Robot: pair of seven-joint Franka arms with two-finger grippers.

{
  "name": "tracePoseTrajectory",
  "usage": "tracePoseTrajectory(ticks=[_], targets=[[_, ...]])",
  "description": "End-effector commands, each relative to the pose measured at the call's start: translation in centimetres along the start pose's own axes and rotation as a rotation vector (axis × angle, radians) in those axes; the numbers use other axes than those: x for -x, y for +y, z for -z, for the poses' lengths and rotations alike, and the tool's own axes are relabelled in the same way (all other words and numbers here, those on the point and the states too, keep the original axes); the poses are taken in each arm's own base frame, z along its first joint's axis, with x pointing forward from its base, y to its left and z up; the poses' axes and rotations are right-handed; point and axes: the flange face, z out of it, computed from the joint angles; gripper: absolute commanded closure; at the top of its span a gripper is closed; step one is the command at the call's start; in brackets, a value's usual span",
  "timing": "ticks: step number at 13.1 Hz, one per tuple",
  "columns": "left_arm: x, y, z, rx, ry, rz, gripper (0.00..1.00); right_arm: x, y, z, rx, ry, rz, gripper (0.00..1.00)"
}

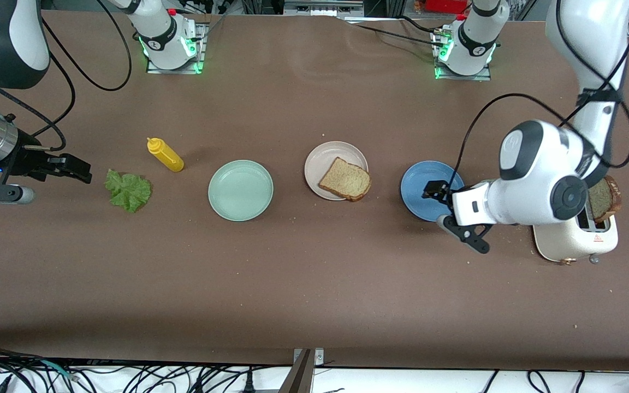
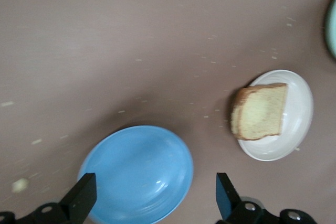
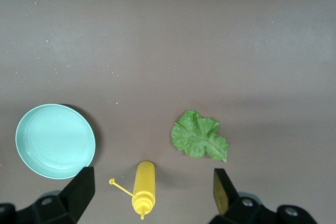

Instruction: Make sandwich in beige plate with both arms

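Bare table [image 1: 314, 284] lies nearer the camera; left end effector [image 1: 451, 210] crowds blue plate [image 1: 418, 188].

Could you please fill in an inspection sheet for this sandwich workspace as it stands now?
Surface: brown table, scattered crumbs.
Job's things: one bread slice on the beige plate; lettuce leaf on the table; second bread slice in the toaster.
Clutter: mustard bottle, mint green plate, blue plate.
Grippers: left gripper open over the blue plate; right gripper open beside the lettuce leaf.
Cables: black, along both arms.
Surroundings: more cables off the table's edge.
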Motion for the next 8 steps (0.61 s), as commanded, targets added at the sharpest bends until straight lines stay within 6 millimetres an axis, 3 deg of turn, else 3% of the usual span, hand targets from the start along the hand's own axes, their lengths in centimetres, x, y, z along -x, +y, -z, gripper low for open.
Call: tracePoseTrajectory(ticks=[1,3,6,8], targets=[[2.7,-0.7,5.0,-0.096,0.013,0.063,0.0,0.0,0.0,0.5,0.017,0.005,0.007,0.0],[5.0,-0.5,9.0,-0.149,0.009,0.078,0.0,0.0,0.0,0.6,0.016,0.007,0.007,0.0],[9.8,2.8,16.8,-0.246,0.03,0.12,0.0,0.0,0.0,0.6,0.016,0.007,0.008,0.0],[13.1,3.7,20.7,-0.272,0.069,0.175,0.0,0.0,0.0,0.4,0.017,0.004,0.008,0.0]])
